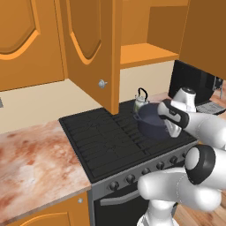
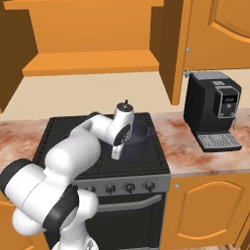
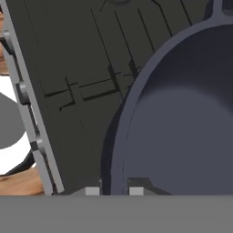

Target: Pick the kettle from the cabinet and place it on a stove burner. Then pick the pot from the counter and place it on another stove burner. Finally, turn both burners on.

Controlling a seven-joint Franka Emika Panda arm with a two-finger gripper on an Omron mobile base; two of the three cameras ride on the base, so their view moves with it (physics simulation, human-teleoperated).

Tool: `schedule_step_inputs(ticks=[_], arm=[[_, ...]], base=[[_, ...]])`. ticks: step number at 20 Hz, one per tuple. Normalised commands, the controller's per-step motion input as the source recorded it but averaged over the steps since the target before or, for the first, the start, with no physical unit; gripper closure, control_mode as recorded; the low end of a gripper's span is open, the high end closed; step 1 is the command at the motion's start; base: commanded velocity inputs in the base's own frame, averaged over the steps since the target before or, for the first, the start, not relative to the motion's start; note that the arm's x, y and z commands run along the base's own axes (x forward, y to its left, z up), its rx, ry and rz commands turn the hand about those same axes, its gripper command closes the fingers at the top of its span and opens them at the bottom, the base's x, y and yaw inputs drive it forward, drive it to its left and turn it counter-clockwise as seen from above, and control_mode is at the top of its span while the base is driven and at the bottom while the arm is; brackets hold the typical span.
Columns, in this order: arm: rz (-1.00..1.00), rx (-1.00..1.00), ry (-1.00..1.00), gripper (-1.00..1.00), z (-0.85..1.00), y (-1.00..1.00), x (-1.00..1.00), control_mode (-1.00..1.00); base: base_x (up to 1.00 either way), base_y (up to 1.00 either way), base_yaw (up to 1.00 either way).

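The dark navy pot (image 1: 151,119) hangs tilted over the right side of the black cooktop, above its front right burner (image 1: 145,145). My gripper (image 3: 114,191) is shut on the pot's (image 3: 182,118) near rim, one fingertip inside the wall and one outside. In the base views the gripper (image 1: 171,129) (image 2: 117,152) comes down at the pot's (image 2: 140,134) front edge. The small whitish kettle (image 1: 141,102) stands upright on the back right burner, just behind the pot. The orange cabinet (image 1: 145,53) above stands open, its shelf bare.
The open cabinet door (image 1: 90,44) hangs over the stove's back middle. A black coffee machine (image 2: 215,110) stands on the marbled counter (image 2: 205,156) right of the stove. A row of round knobs (image 2: 129,187) lines the range front. The left burners (image 1: 92,137) are bare.
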Motion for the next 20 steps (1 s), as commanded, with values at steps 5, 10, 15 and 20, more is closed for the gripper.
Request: schedule_step_inputs(ticks=[5, 10, 15, 20], arm=[[-0.02, 0.00, 0.00, 1.00, 0.00, -0.07, -0.21, -1.00], [0.00, 0.00, 0.00, -1.00, 0.00, -0.01, -0.04, -1.00], [0.00, 0.00, 0.00, -1.00, 0.00, 0.00, 0.00, -1.00], [0.00, 0.00, -0.02, -1.00, 0.00, 0.00, 0.00, -1.00]], base=[[0.00, 0.00, 0.00], [0.00, 0.00, 0.00], [0.00, 0.00, 0.00], [0.00, 0.00, 0.00]])
